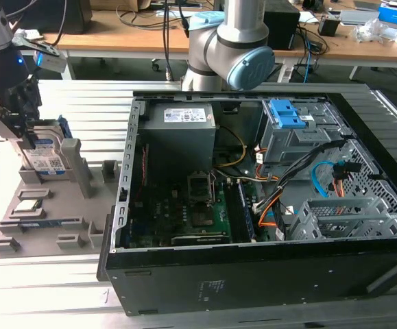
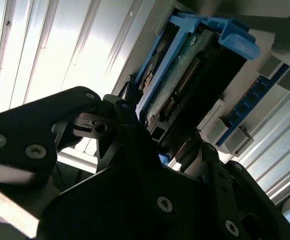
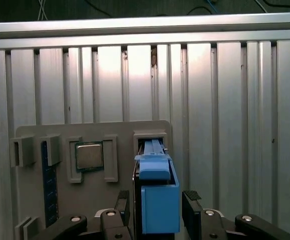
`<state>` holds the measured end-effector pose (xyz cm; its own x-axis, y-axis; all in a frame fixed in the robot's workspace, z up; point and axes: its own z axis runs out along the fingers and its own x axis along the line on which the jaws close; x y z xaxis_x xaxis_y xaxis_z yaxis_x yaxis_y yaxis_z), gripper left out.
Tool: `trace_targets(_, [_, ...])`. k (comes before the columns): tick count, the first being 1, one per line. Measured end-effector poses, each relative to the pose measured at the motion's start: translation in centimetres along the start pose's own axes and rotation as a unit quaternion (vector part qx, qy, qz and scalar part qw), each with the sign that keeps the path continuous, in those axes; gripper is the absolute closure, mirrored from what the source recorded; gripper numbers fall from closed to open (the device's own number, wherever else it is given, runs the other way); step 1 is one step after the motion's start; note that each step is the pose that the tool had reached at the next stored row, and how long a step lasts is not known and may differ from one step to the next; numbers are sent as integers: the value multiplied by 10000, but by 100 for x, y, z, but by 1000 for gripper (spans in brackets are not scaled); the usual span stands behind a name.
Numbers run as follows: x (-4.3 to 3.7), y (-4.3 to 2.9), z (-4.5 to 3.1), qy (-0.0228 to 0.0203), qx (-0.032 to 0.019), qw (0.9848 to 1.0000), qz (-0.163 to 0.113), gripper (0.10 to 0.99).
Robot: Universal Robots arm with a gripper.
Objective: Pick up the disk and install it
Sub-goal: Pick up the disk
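The disk (image 1: 45,156) stood on its edge in a slot of the grey holder (image 1: 20,229). The holder lay on the counter (image 1: 75,103) at the exterior view's left, right beside the open computer case (image 1: 253,288). The end effector (image 1: 13,127) was down around the top of the disk, and in the first wrist view the blue frame sat right in its middle. The gripper was not clenched on the disk but loose around it.

A few things could go wrong, I thought. A weak or lopsided hold could let the disk slip out and fall back. A slanted pull could jam it in the slot and drag the holder up too. That shake could knock the small chip (image 3: 89,156) lying in the holder just beside it. A disk carried too low could bump the case wall or catch the loose cables (image 1: 308,171) inside
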<state>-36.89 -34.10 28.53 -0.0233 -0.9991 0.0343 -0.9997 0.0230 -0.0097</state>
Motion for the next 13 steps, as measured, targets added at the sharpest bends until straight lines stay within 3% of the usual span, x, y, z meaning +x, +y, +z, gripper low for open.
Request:
trace_targets(3, [0, 0, 0, 0, 0, 10000, -1, 545])
trace_targets(6, [0, 0, 0, 0, 0, 10000, -2, 725])
trace_targets(13, [0, 0, 0, 0, 0, 10000, -5, 725])
